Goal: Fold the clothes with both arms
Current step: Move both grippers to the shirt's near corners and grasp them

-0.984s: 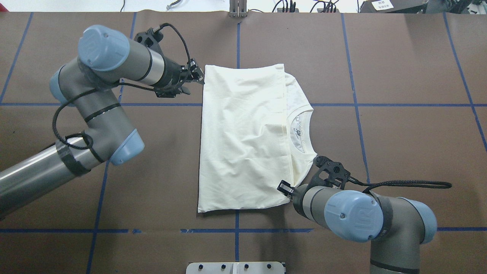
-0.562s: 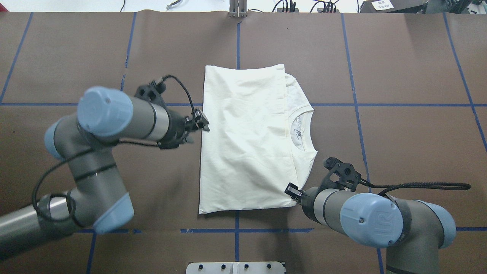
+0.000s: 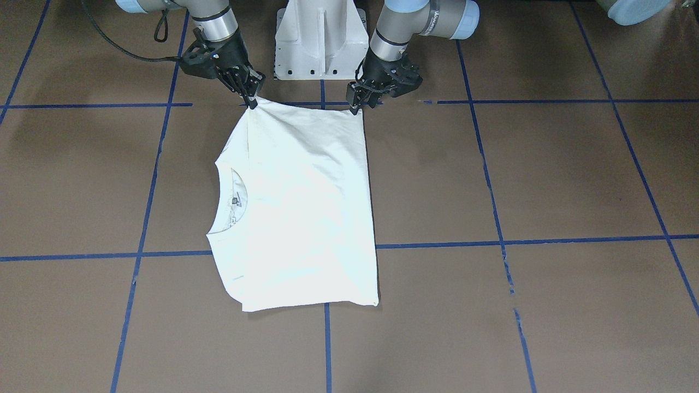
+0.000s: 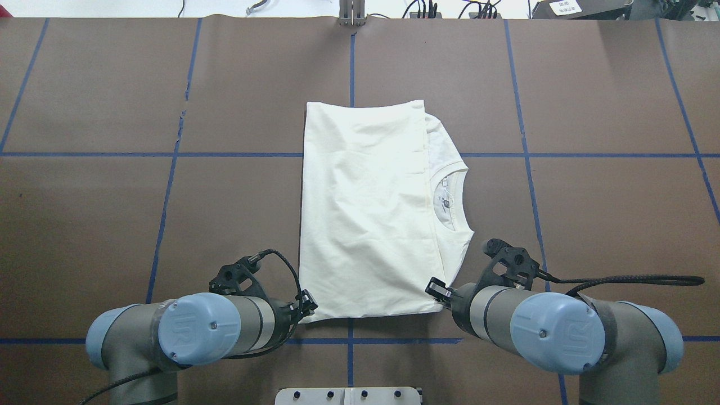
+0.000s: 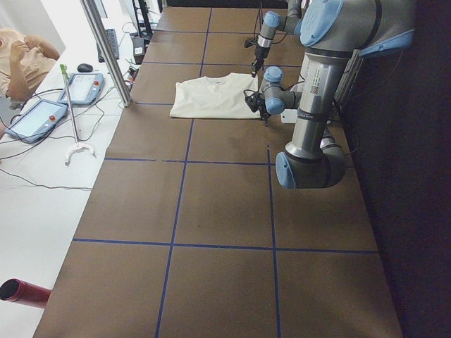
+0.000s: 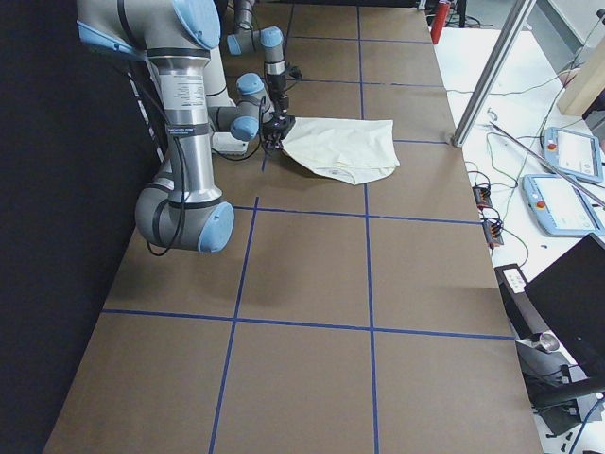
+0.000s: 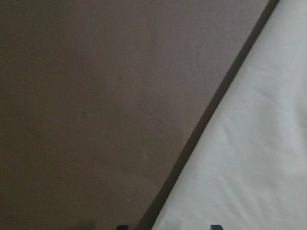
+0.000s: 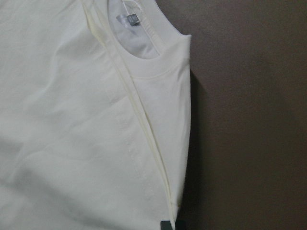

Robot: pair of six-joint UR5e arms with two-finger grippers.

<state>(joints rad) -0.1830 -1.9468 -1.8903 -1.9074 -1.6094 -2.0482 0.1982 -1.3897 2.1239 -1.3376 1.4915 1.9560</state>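
Where shirt (image 3: 306, 207) ends, left pincer (image 3: 356, 106) and right pincer (image 3: 252, 101) seemingly touch.

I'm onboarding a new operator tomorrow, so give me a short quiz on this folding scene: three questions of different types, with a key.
1. True or false: the T-shirt lies fully spread, with both sleeves out to the sides.
2. In the overhead view, its neckline faces: A) the view's right, B) the view's left, C) the robot.
3. Where on the T-shirt are the jaws of the left arm and the right arm?
Key: 1: false, it is folded into a rectangle. 2: A. 3: at the two corners nearest the robot, one each.
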